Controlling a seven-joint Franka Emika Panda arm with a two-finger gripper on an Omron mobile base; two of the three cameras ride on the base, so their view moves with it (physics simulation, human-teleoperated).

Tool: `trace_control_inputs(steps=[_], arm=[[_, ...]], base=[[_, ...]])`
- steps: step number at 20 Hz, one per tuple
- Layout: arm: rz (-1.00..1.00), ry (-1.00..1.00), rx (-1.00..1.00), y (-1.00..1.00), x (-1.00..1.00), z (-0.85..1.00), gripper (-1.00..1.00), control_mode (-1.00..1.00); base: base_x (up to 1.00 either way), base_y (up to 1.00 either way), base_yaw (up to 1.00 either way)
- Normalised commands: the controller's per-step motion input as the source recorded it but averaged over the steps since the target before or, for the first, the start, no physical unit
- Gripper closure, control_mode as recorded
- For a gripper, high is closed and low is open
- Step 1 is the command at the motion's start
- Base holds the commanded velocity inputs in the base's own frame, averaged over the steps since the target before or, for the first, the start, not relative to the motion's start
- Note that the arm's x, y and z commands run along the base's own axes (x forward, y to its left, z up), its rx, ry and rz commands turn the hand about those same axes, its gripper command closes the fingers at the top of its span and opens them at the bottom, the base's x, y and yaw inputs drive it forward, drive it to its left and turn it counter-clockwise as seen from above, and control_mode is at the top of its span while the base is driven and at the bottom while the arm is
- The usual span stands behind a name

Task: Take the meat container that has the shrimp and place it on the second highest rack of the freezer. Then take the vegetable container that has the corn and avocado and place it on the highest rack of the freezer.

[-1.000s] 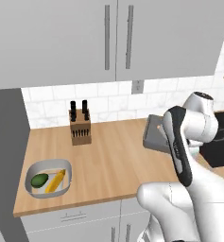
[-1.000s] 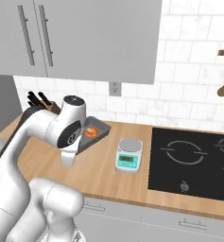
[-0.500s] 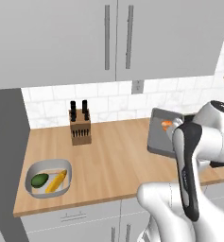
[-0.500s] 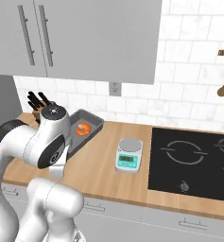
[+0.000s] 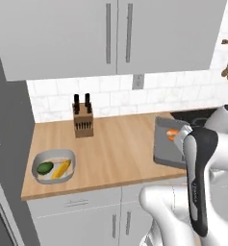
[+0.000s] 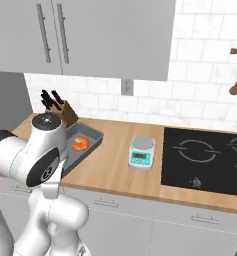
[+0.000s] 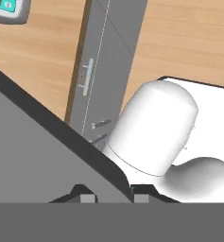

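The meat container [image 5: 167, 144], a dark rectangular tray, hangs above the counter's right part with the orange-pink shrimp [image 5: 172, 135] in it. From the right base view the meat container [image 6: 88, 141] and shrimp [image 6: 80, 144] sit just beyond my bent arm. My gripper [image 7: 114, 194] is shut on the tray's dark rim, which runs between the fingertips [image 7: 87, 197]. Far left on the counter rests the vegetable container [image 5: 40, 160], a pale oval bowl holding the avocado [image 5: 45, 167] and the corn [image 5: 61, 169]. The freezer [image 5: 7, 139] shows as a tall grey side at the left; its racks are hidden.
A knife block [image 5: 82, 122] stands against the tiled wall. A small kitchen scale [image 6: 141, 152] sits between the tray and the black cooktop [image 6: 205, 155]. Grey upper cabinets [image 5: 115, 33] hang overhead. Wooden utensils [image 6: 235, 85] hang at the far right. Drawer fronts [image 7: 104, 71] lie below the counter edge.
My arm has swung its elbow round, and the tray with the shrimp has turned from a steep tilt to nearly level, dropping slightly. The bowl has stayed put, but the base has moved.
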Motion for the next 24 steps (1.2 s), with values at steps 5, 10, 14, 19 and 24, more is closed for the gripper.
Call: trace_control_inputs(steps=[5, 10, 14, 19, 24], arm=[[0.00, 0.00, 0.00, 0.00, 0.00, 0.00, 1.00, 1.00], [0.00, 0.00, 0.00, 0.00, 0.00, 0.00, 1.00, 1.00], [0.00, 0.00, 0.00, 0.00, 0.00, 0.00, 1.00, 1.00], [0.00, 0.00, 0.00, 0.00, 0.00, 0.00, 1.00, 1.00], [0.00, 0.00, 0.00, 0.00, 0.00, 0.00, 1.00, 1.00]], base=[[-0.49, 0.93, 0.26], [0.00, 1.00, 0.29], [-0.01, 1.00, 0.26], [-0.23, 1.00, 0.06], [-0.25, 1.00, 0.00]])
